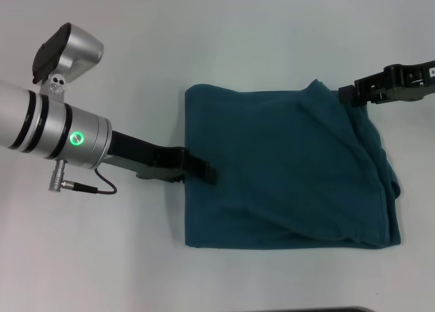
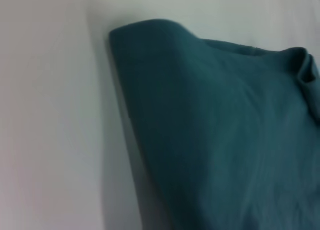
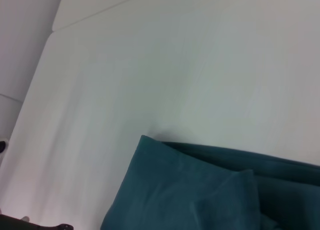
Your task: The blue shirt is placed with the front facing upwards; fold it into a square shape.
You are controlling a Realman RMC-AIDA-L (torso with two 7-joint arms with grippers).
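Head view is showing the left tool reaching in from the left, its dark tip lying against the left edge of the blue shirt; whether it is spread or pinching I cannot tell. That shirt is resting in the middle of the pale, smooth surface, folded into a roughly square, soft cotton bundle with plain teal showing, smooth on the left and creasing into loose layered folds along the right side. Farther right, the right tool is hovering above the shirt's far right corner, grip unclear.
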